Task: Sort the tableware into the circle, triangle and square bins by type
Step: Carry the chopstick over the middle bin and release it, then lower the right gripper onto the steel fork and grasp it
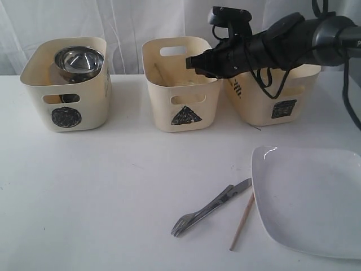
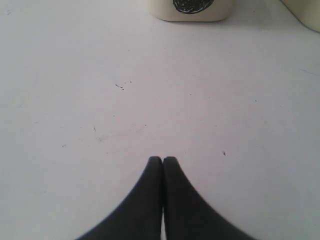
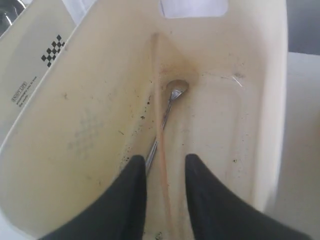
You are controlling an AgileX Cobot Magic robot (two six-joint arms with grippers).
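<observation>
In the exterior view three cream bins stand in a row: the circle bin (image 1: 90,107), the triangle bin (image 1: 163,96) and the square bin (image 1: 256,110). My right gripper (image 1: 193,62) reaches in from the right and hangs over the triangle bin. In the right wrist view it (image 3: 163,161) is open. Below it a wooden chopstick (image 3: 161,120) and a steel spoon (image 3: 172,95) lie inside that bin (image 3: 90,130). Steel bowls (image 1: 79,61) fill the circle bin. A fork (image 1: 186,221), a knife (image 1: 234,190), a second chopstick (image 1: 242,222) and the white plate (image 1: 310,203) lie on the table. My left gripper (image 2: 163,159) is shut over bare table.
The plate takes up the front right corner, with the cutlery just left of it. A neighbouring bin (image 3: 35,65) with a checkered label stands close beside the triangle bin. The circle bin's base (image 2: 190,10) shows ahead of my left gripper. A white curtain hangs behind the bins.
</observation>
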